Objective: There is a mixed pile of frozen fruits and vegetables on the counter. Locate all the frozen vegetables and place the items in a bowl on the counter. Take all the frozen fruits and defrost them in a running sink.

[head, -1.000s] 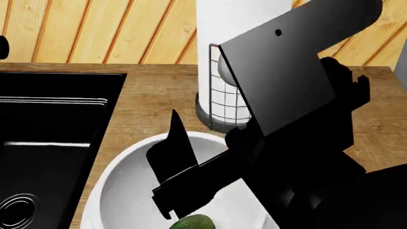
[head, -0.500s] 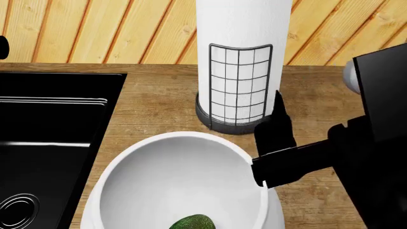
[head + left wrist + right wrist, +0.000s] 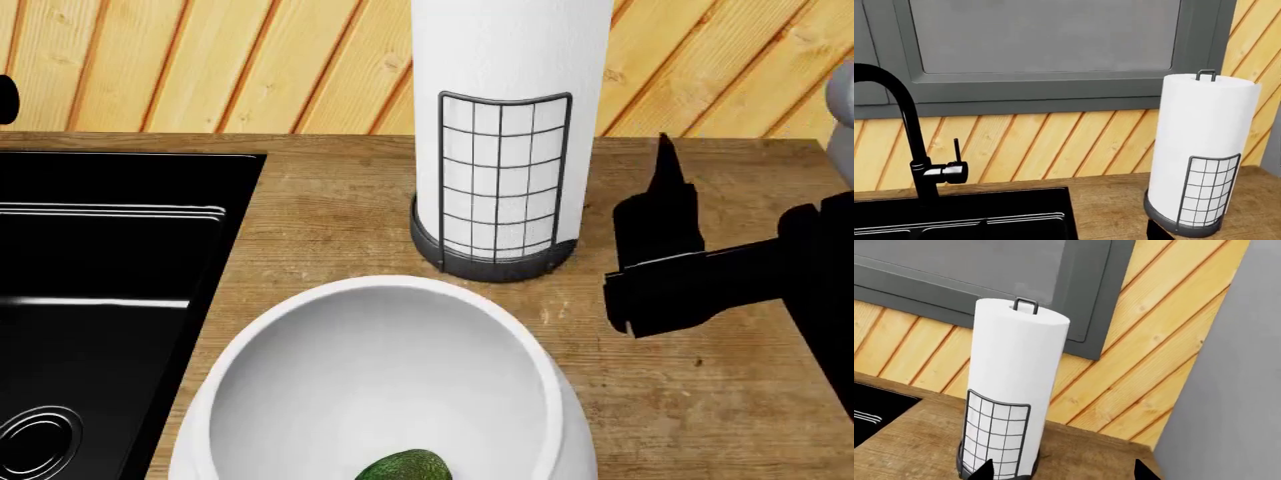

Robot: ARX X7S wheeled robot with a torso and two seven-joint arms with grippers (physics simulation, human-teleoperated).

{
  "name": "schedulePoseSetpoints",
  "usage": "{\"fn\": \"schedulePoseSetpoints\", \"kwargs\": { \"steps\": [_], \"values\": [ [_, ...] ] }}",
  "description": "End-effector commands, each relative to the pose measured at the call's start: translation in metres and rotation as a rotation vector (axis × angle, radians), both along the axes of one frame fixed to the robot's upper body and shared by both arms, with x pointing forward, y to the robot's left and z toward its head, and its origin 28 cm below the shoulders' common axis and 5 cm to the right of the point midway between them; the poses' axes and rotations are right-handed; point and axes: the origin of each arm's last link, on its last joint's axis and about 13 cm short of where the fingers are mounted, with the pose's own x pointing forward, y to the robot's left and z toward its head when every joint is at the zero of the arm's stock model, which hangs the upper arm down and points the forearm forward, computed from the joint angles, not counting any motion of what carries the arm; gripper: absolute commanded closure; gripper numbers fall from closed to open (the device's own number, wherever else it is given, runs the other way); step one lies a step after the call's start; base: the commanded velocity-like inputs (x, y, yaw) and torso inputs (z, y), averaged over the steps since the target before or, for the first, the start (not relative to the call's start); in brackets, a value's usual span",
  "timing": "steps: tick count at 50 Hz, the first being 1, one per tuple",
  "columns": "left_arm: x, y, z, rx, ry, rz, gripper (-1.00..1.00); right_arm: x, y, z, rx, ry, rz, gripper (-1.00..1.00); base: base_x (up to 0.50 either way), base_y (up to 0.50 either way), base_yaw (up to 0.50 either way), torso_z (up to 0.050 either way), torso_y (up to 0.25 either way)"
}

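Note:
The white bowl [image 3: 267, 350] stands on the counter [image 3: 334, 220] at the front of the head view. One dark green vegetable [image 3: 407, 467] lies inside it at the near edge. My right gripper [image 3: 661, 240] hangs over the counter to the right of the bowl and apart from it. In the right wrist view [image 3: 1062, 471] its two tips stand wide apart with nothing between them. My left gripper [image 3: 1067, 236] shows two dark fingertips [image 3: 1157, 232], wide apart. The black sink [image 3: 107, 300] lies at the left. No fruits are in view.
A tall white paper roll [image 3: 507, 130] in a black wire holder stands behind the bowl, close to my right gripper. A black faucet [image 3: 901, 125] rises behind the sink. A plank wall [image 3: 267, 60] and a grey window frame [image 3: 1054, 85] back the counter.
My right arm has swung from above the bowl to the right, clear of it, and now sits beside the paper roll. The green vegetable has stayed in the bowl.

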Motion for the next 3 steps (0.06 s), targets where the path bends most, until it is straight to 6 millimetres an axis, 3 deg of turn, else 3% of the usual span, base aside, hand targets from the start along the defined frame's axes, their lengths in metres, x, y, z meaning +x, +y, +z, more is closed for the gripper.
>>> {"fn": "schedulePoseSetpoints", "kwargs": {
  "steps": [1,3],
  "values": [
    [0.0018,-0.0060,0.0202,0.008,-0.022,-0.038,-1.00,0.0015,0.0007,0.0261,-0.001,-0.062,0.016,-1.00,0.00,0.00,0.00,0.000,0.000],
    [0.0012,-0.0062,0.0233,0.014,-0.021,-0.040,-1.00,0.0023,0.0011,0.0292,-0.001,-0.069,0.020,-1.00,0.00,0.00,0.00,0.000,0.000]
  ]
}}
